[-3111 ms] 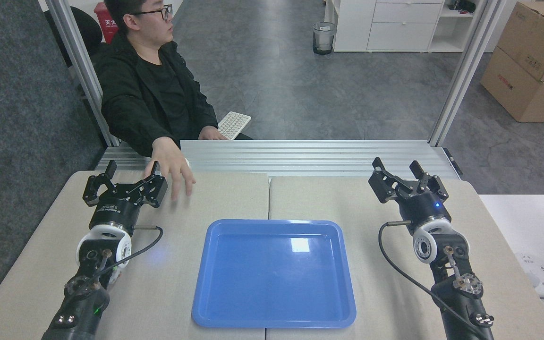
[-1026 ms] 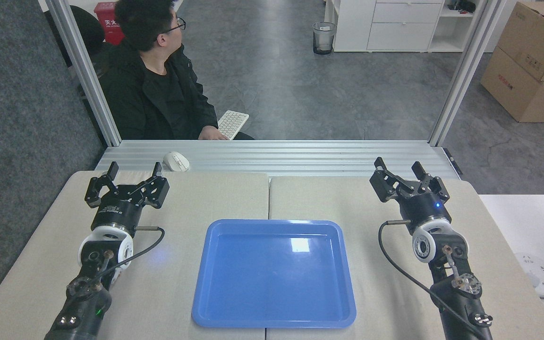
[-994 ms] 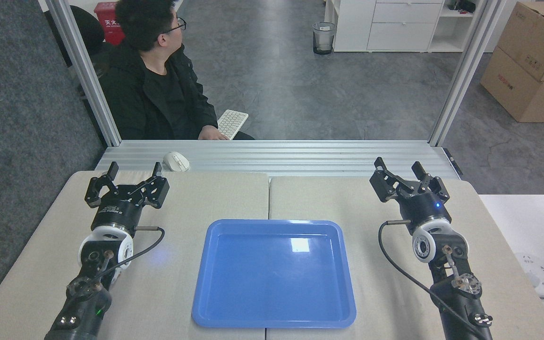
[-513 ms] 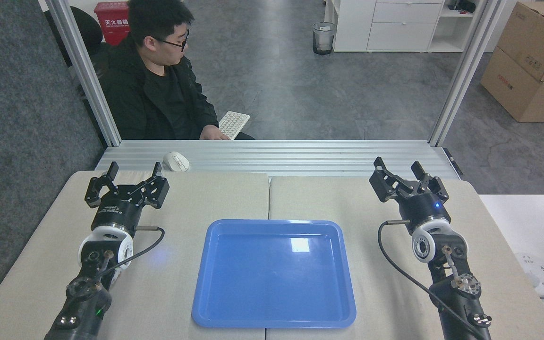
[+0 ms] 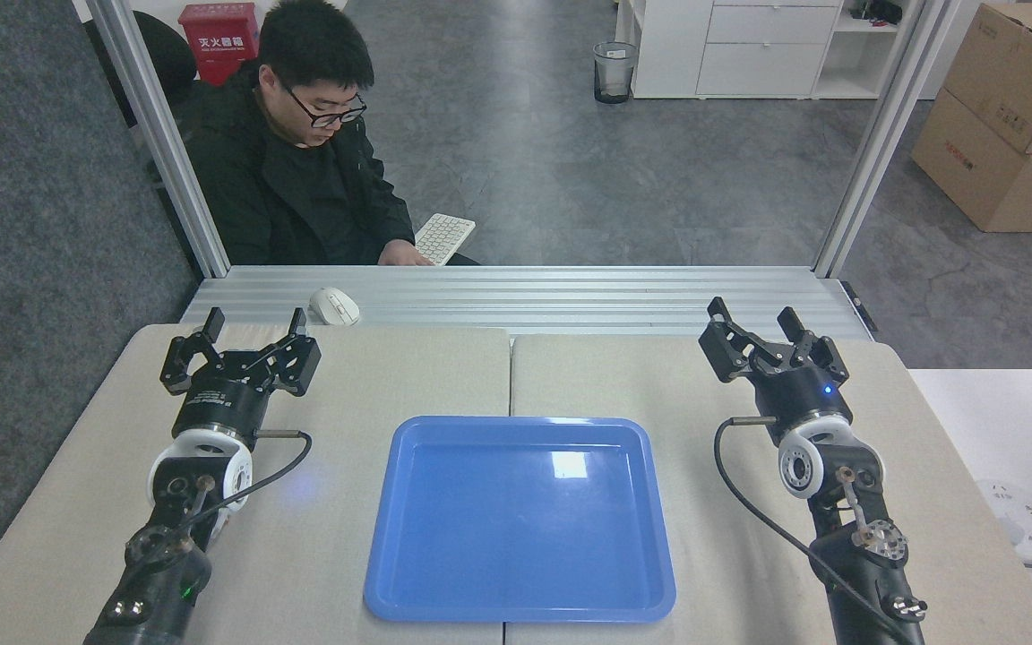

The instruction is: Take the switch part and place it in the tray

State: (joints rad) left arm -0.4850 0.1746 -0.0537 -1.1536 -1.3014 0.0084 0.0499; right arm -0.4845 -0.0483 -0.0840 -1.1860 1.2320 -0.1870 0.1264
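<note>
Nearest, the blue tray [image 5: 520, 520] lies on the beige surface [image 5: 364, 376] between both arms. Farther out, the left gripper [image 5: 254, 324] and right gripper [image 5: 751, 321] hover with fingers spread, holding nothing. Beyond, a white mouse [image 5: 334, 305] sits on the metal rail [image 5: 588, 296]; behind it sits a person [image 5: 301, 170]. The switch part appears nowhere in view.

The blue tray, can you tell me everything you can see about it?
The blue tray is a big, shallow rectangle with rounded corners and a raised rim. It looks like shiny plastic, with a bright patch of light reflected on it. It lies flat in the middle of the table, straddling the seam between the two tabletops. Nothing is inside it, and neither claw touches it.
</note>
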